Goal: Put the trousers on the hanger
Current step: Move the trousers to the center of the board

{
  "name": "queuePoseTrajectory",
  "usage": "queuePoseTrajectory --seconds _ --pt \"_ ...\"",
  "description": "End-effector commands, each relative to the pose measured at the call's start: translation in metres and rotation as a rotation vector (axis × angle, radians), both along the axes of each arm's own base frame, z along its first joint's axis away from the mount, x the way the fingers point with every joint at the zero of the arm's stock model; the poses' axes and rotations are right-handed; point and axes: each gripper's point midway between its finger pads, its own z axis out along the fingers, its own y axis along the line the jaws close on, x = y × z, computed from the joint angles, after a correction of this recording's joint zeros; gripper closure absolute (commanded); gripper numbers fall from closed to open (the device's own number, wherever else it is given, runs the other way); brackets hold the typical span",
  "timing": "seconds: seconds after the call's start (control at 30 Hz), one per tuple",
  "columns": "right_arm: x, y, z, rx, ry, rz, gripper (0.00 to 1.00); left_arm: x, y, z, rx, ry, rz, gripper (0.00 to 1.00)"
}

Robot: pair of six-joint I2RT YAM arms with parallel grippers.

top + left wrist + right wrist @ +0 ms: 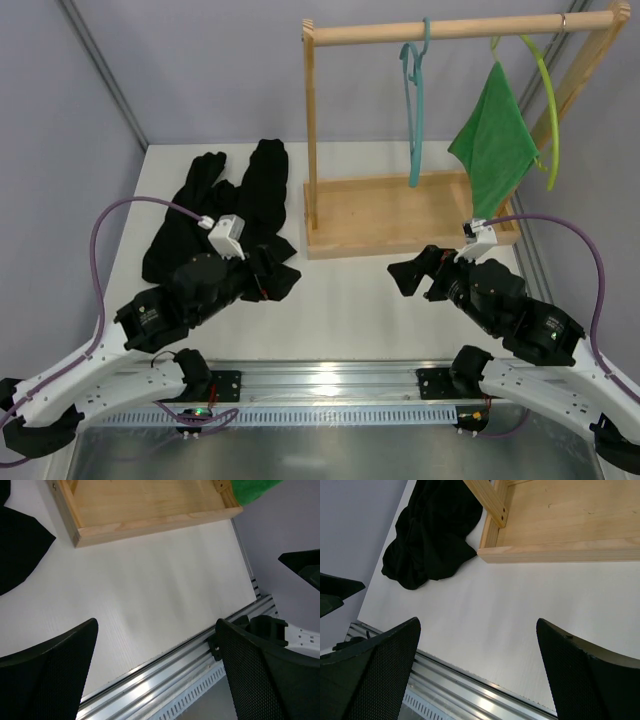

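We are looking at the trousers (225, 205) first: they are lying crumpled on the table (350, 295) at its far left, legs pointing away from us, just beside the left post of the wooden rack (311, 130). Nothing is holding them. The hanger (414, 110) is hanging by its hook from the rack's top rail, well apart from the trousers and above the rack's wooden base (390, 210). Further right on the same rail, a green cloth (495, 140) is draped on a yellow-green hanger (548, 110).

Our left gripper (278, 276) is hovering by the near end of the trousers with its fingers spread wide and nothing between them. Our right gripper (408, 270) is waiting in front of the rack's base, equally spread and empty.

We are judging that the task is only at its opening step, with neither garment nor hanger taken up yet. The next move probably calls for lowering the left gripper onto the fabric and pinching one layer, while the right is reaching toward the hanger. The soft cloth may be bunching or slipping as it lifts.
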Motion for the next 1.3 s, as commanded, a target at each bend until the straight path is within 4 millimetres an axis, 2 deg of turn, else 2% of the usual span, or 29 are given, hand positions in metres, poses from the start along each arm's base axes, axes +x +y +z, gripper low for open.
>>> queuePoseTrajectory --seconds 0.0,0.1,0.17,0.2,0.27,0.3,0.33,0.37,0.4,0.43,0.47,0.5,0.53,0.63,0.67,0.73,0.77,0.83,0.87,0.9,0.93,1.0,1.03,1.07,1.1,1.13,1.2,1.27 --pt "0.002 0.002 0.028 0.041 -0.073 0.013 0.0 0.013 0.01 0.027 -0.02 -0.063 0.08 0.0" --pt "-0.001 0.004 0.027 0.033 -0.087 0.044 0.0 0.028 0.028 0.028 0.067 -0.072 0.2 0.0" --pt "-0.003 0.004 0.023 0.03 -0.094 0.055 0.01 0.04 0.043 0.039 0.092 -0.083 0.3 0.0" --pt "-0.003 0.004 0.021 0.014 -0.106 0.071 0.0 0.056 0.058 0.055 0.105 -0.107 0.4 0.0" --pt "-0.006 0.006 0.02 0.008 -0.114 0.098 0.0 0.073 0.073 0.072 0.123 -0.124 0.474 0.0" --pt "-0.007 0.008 0.018 0.0 -0.111 0.11 0.0 0.093 0.09 0.071 0.17 -0.115 0.547 0.0" --pt "-0.007 0.009 0.015 -0.006 -0.105 0.115 0.0 0.103 0.098 0.08 0.166 -0.117 0.583 0.0" --pt "-0.007 0.009 0.014 -0.009 -0.099 0.116 0.0 0.114 0.107 0.076 0.181 -0.099 0.61 0.0" --pt "-0.008 0.012 0.011 -0.018 -0.089 0.129 0.0 0.131 0.135 0.071 0.19 -0.072 0.704 0.0" --pt "-0.01 0.015 0.009 -0.021 -0.081 0.152 0.0 0.145 0.125 0.052 0.174 0.011 0.633 0.0" --pt "-0.011 0.017 0.005 -0.028 -0.073 0.16 0.0 0.156 0.128 0.041 0.145 0.057 0.62 0.0" --pt "-0.011 0.018 0.002 -0.034 -0.064 0.168 0.0 0.17 0.15 0.027 0.102 0.127 0.658 0.0" --pt "-0.012 0.02 -0.003 -0.038 -0.051 0.174 0.0 0.183 0.146 0.004 0.069 0.22 0.628 0.02" --pt "-0.012 0.025 -0.013 -0.046 -0.034 0.188 0.0 0.207 0.167 -0.039 0.108 0.32 0.676 0.03" --pt "-0.014 0.027 -0.013 -0.044 -0.031 0.203 0.0 0.219 0.169 -0.071 0.166 0.391 0.664 0.03" --pt "-0.015 0.03 -0.013 -0.042 -0.026 0.22 0.0 0.232 0.164 -0.096 0.191 0.46 0.633 0.05" --pt "-0.016 0.032 -0.011 -0.041 -0.029 0.234 0.0 0.236 0.153 -0.122 0.186 0.534 0.576 0.12" --pt "-0.017 0.032 -0.008 -0.045 -0.036 0.24 0.0 0.246 0.141 -0.143 0.15 0.567 0.527 0.14" --pt "-0.016 0.032 -0.007 -0.048 -0.036 0.239 0.0 0.248 0.134 -0.153 0.131 0.586 0.502 0.21" --pt "-0.016 0.031 -0.008 -0.055 -0.037 0.239 0.0 0.246 0.126 -0.17 0.117 0.627 0.469 0.24" --pt "-0.016 0.031 -0.007 -0.055 -0.039 0.237 0.0 0.246 0.124 -0.178 0.113 0.639 0.463 0.27" --pt "-0.015 0.031 -0.007 -0.054 -0.037 0.235 0.0 0.244 0.12 -0.184 0.104 0.652 0.443 0.56" --pt "-0.015 0.033 -0.009 -0.052 -0.033 0.238 0.0 0.241 0.119 -0.183 0.099 0.654 0.438 0.68" --pt "-0.014 0.034 -0.01 -0.051 -0.032 0.238 0.0 0.24 0.118 -0.177 0.094 0.645 0.432 0.87" --pt "-0.014 0.036 -0.011 -0.046 -0.03 0.241 0.0 0.239 0.119 -0.167 0.097 0.626 0.425 0.98" --pt "-0.012 0.038 -0.011 -0.036 -0.032 0.237 0.0 0.239 0.121 -0.137 0.092 0.573 0.433 1.0" --pt "-0.01 0.043 -0.014 -0.037 -0.02 0.243 0.0 0.238 0.122 -0.093 0.072 0.483 0.438 1.0" --pt "-0.011 0.054 -0.01 -0.008 -0.017 0.272 0.0 0.231 0.123 -0.017 0.024 0.324 0.437 1.0"
